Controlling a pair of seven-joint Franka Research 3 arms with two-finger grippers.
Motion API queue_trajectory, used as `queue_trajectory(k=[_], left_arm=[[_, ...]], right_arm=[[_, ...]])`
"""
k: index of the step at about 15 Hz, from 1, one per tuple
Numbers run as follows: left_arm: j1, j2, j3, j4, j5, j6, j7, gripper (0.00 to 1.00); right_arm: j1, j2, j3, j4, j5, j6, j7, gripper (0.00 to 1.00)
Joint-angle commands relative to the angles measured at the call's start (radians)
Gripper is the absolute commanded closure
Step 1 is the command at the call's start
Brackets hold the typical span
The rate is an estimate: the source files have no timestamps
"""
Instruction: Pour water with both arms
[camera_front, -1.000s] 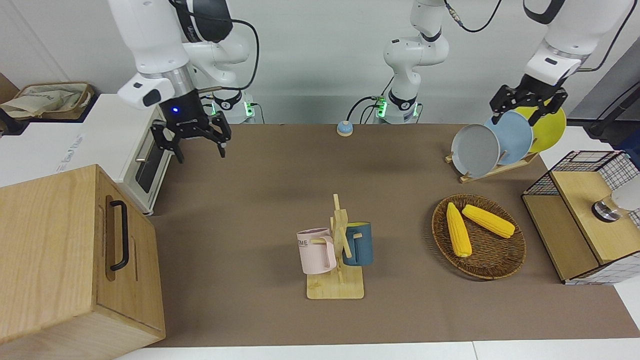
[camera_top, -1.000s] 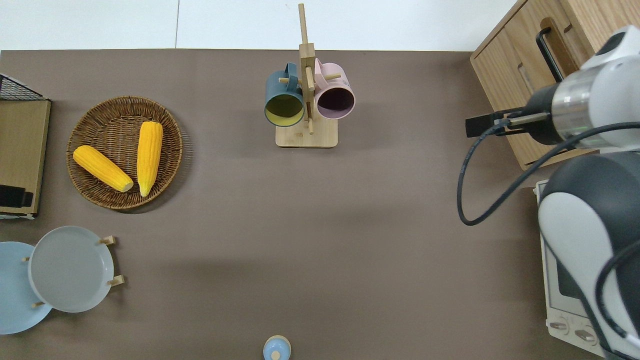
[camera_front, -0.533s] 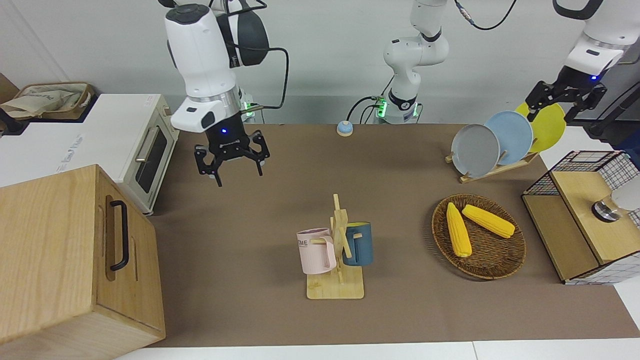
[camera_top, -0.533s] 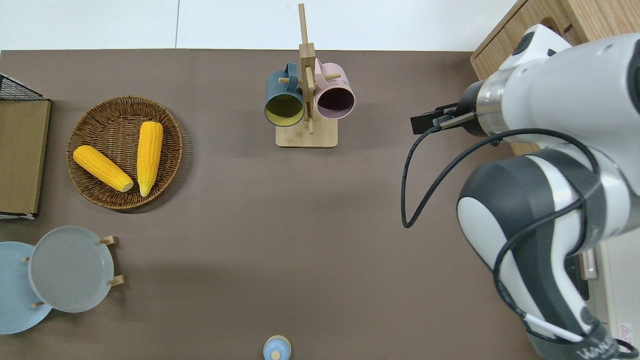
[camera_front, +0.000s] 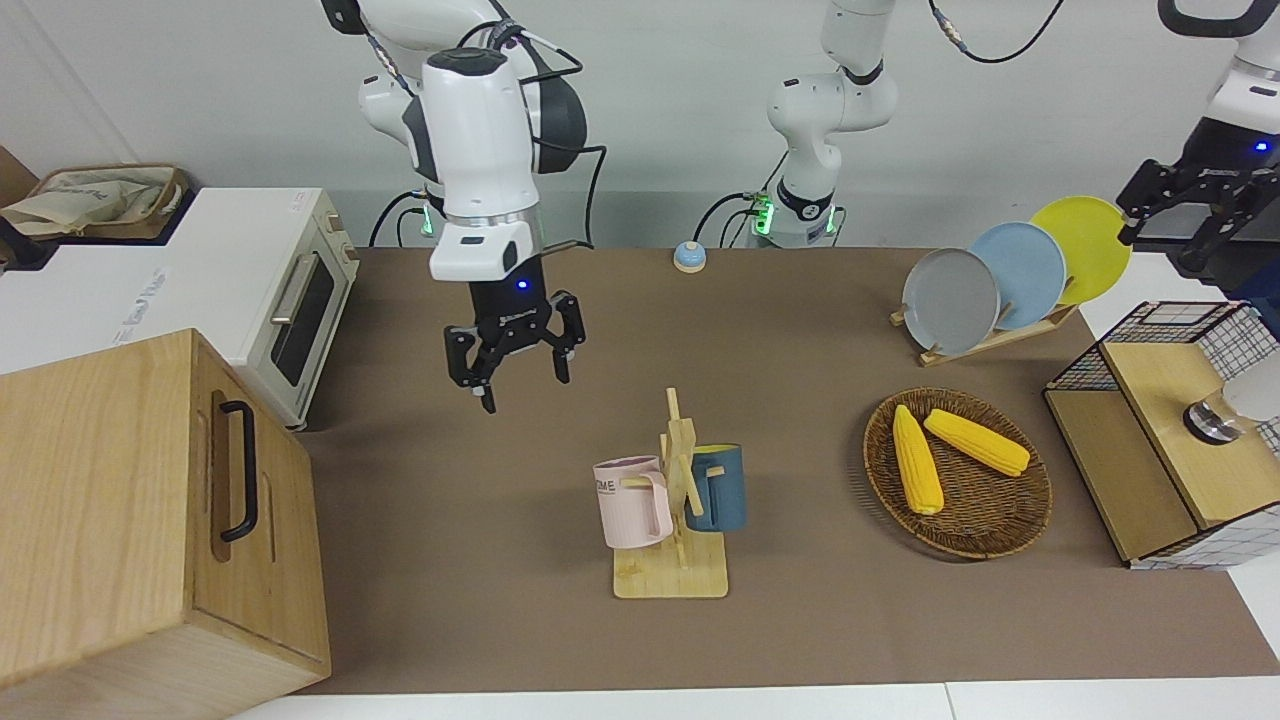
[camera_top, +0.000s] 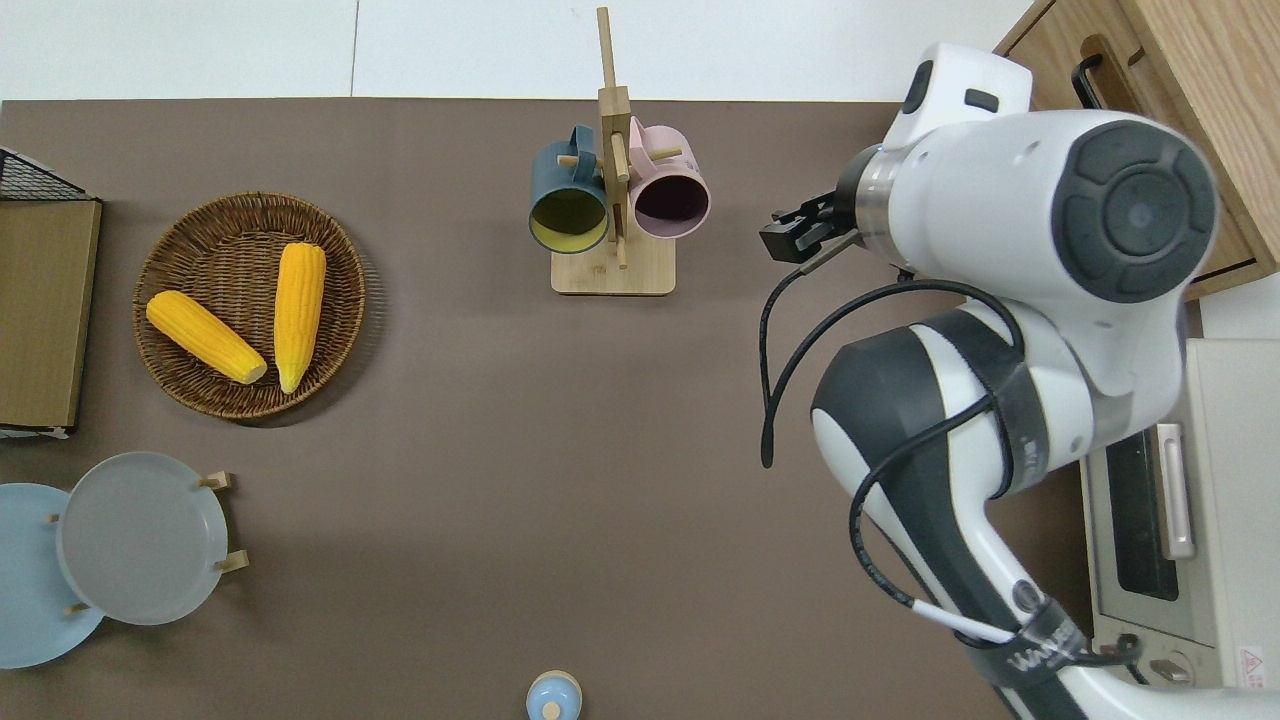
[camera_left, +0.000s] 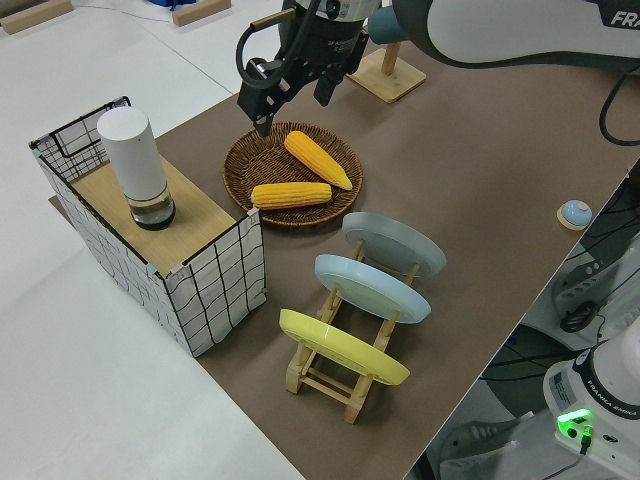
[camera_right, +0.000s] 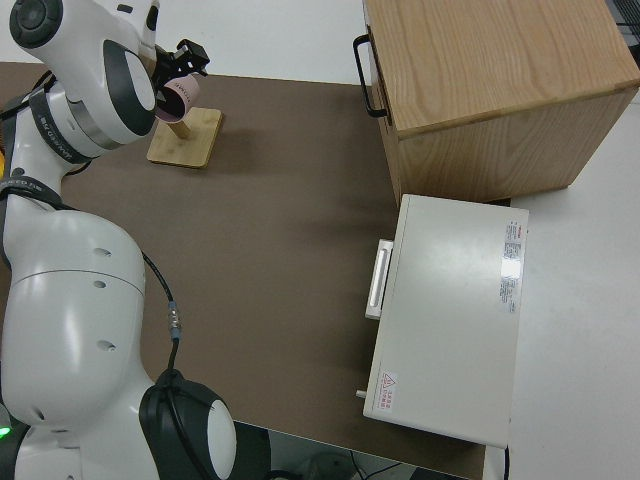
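My right gripper (camera_front: 510, 370) is open and empty, up over the brown table mat beside the wooden mug rack (camera_front: 678, 520), toward the right arm's end. In the overhead view its fingers stick out from under the arm. A pink mug (camera_front: 630, 500) and a dark blue mug (camera_front: 718, 487) hang on the rack; both also show in the overhead view, the pink mug (camera_top: 670, 200) and the blue mug (camera_top: 568, 205). My left gripper (camera_front: 1170, 215) is open and empty, high in the air at the left arm's end and out of the overhead view. A white cylindrical bottle (camera_left: 135, 165) stands on the wooden shelf of a wire basket (camera_front: 1150, 330).
A wicker basket (camera_front: 1000, 545) holds two corn cobs. A rack with three plates (camera_front: 985, 285) stands nearer to the robots. A toaster oven (camera_front: 270, 290) and a wooden cabinet (camera_front: 130, 500) stand at the right arm's end. A blue bell (camera_front: 689, 257) sits by my left arm's base.
My right arm has swung from the toaster oven toward the mug rack, its gripper staying open. My left gripper has moved away from the plates, toward the left arm's end of the table.
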Motion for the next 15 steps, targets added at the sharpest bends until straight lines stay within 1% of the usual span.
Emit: queue_trajectory(k=[1,2,4,5,7,8,10,11,13,15], left_arm=[[0.015,0.041,0.042,-0.015,-0.047,0.112,0.101,0.00],[0.033,0.056,0.043,-0.017,-0.077,0.134,0.129,0.00],[0.076,0.085,0.044,-0.017,-0.147,0.175,0.201,0.00],[0.092,0.097,0.044,-0.017,-0.167,0.197,0.231,0.00],[0.113,0.124,0.044,-0.018,-0.214,0.237,0.262,0.00],[0.121,0.136,0.044,-0.024,-0.246,0.264,0.272,0.00],[0.127,0.159,0.044,-0.028,-0.291,0.314,0.282,0.00],[0.127,0.168,0.044,-0.034,-0.324,0.340,0.282,0.00],[0.127,0.182,0.044,-0.052,-0.424,0.399,0.307,0.00],[0.126,0.206,0.042,-0.054,-0.464,0.444,0.344,0.00]], right_arm=[[-0.003,0.041,0.044,0.012,-0.034,0.079,-0.024,0.017],[-0.001,0.049,0.056,0.012,-0.049,0.098,-0.022,0.017],[0.000,0.065,0.066,0.012,-0.128,0.121,-0.022,0.017],[0.003,0.075,0.084,0.012,-0.164,0.122,-0.022,0.017],[0.006,0.094,0.096,0.012,-0.240,0.125,-0.032,0.017],[0.006,0.100,0.108,0.011,-0.274,0.136,-0.033,0.017],[0.006,0.124,0.113,0.011,-0.305,0.148,-0.038,0.017],[0.006,0.140,0.113,0.011,-0.314,0.165,-0.042,0.017],[0.006,0.161,0.113,0.006,-0.350,0.213,-0.048,0.017],[0.008,0.178,0.113,0.004,-0.399,0.222,-0.048,0.017]])
